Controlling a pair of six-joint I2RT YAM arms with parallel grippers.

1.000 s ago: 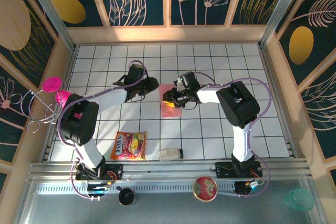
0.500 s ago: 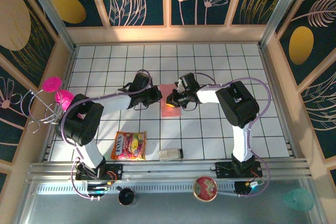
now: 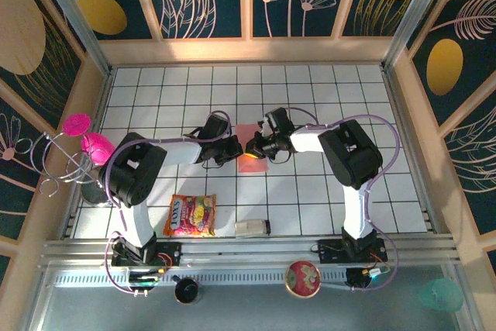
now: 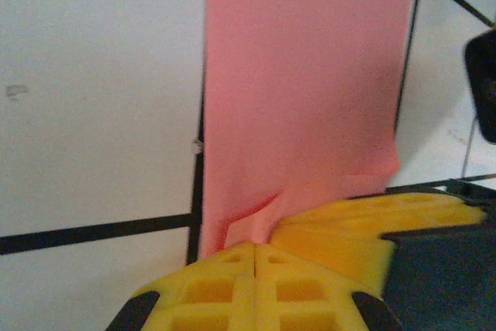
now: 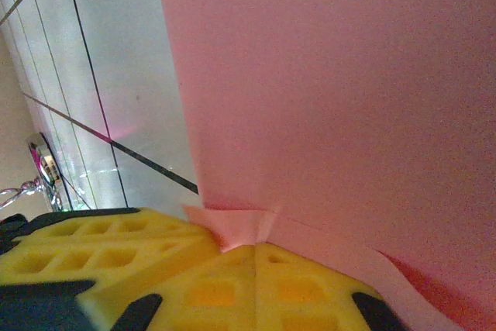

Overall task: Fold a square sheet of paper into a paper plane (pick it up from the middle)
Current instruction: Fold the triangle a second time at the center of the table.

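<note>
The salmon-pink sheet of paper (image 3: 246,139) lies at the middle of the tiled table, and from above it looks about one tile wide. My left gripper (image 3: 235,149) reaches in from the left and my right gripper (image 3: 253,148) from the right; their tips meet at the paper's near part. In the left wrist view the paper (image 4: 302,83) is a long flat rectangle. The left gripper (image 4: 256,244) is shut, with a raised fold of the paper's edge pinched at its tip. In the right wrist view the right gripper (image 5: 254,246) is shut on a small pinched fold of the paper (image 5: 349,75).
An orange-yellow snack packet (image 3: 191,215) and a small white object (image 3: 253,228) lie near the front edge. Magenta round pieces on wire loops (image 3: 81,143) stand at the left wall. A red round disc (image 3: 303,278) and a black knob (image 3: 186,291) sit on the front rail.
The left arm has swung right until its gripper met the paper. Both grippers have gone from part open to shut, pinching the paper's edge. The right gripper barely moved.
</note>
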